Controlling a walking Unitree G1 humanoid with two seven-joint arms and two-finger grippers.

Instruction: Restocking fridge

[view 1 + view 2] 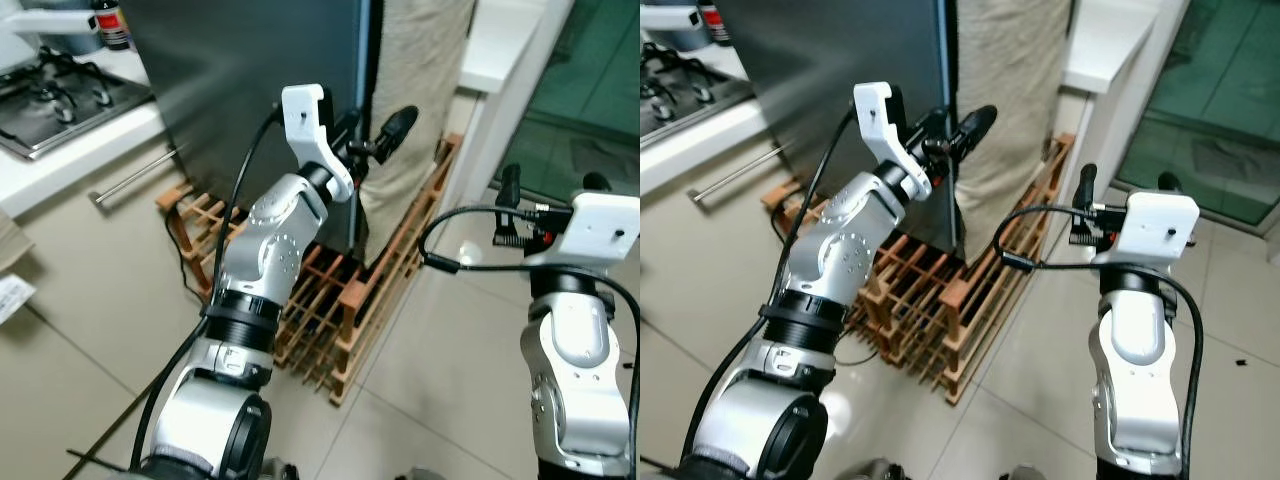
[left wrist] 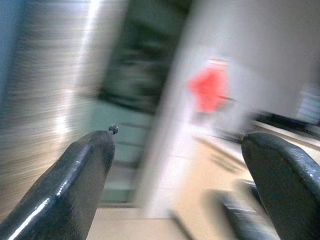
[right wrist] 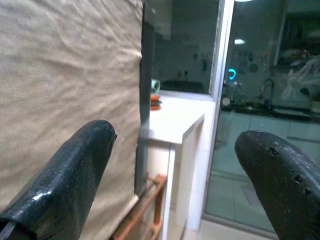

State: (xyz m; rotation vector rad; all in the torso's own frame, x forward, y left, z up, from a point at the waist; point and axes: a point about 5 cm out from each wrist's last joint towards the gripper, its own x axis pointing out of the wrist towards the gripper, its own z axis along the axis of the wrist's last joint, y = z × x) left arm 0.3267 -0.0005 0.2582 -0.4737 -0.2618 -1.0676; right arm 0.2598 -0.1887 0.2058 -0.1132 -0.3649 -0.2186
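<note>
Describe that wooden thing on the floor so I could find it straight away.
Start at the tall dark fridge beside the white counter with the gas hob. At its foot, on the pale tiled floor, lies a slatted wooden rack, running under the fridge and the beige cloth. It alone is reddish-brown latticework.

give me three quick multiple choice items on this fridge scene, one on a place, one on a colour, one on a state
1. Where is the wooden rack?
A. on the floor at the fridge's foot
B. on the counter
C. on the stove

2. What colour is the fridge?
A. red
B. dark grey
C. yellow

3. How is the left gripper?
A. shut on a bottle
B. shut on a cloth
C. open, holding nothing

Answers: 1 A, the rack lies on the tiles under the fridge; 2 B, its side is dark grey; 3 C, its fingers stand apart with nothing between.
</note>
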